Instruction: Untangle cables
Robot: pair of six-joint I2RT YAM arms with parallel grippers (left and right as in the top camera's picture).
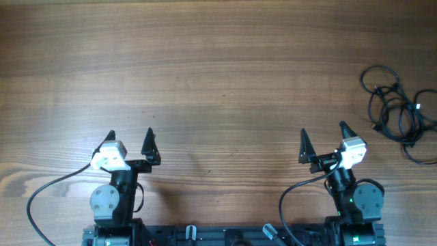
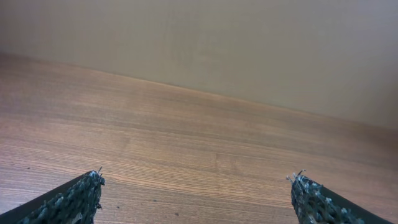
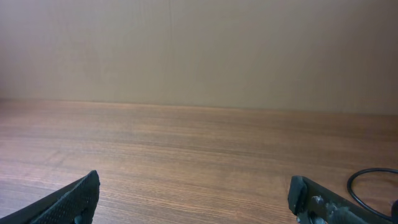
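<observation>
My left gripper [image 1: 130,133] and right gripper [image 1: 323,130] gape empty, well apart from the thin black tangled cables [image 1: 399,113] at the brown wooden table [image 1: 218,68]'s right edge; they look light and floppy, so I'd pinch an outer loop

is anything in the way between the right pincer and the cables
Nothing visible: only bare table lies between the open right pincer and the cables, tangled near the table's right edge.

Left pincer [image 1: 130,134] wide open, pointing forward; right pincer [image 1: 323,130] same, well apart from left.
</observation>
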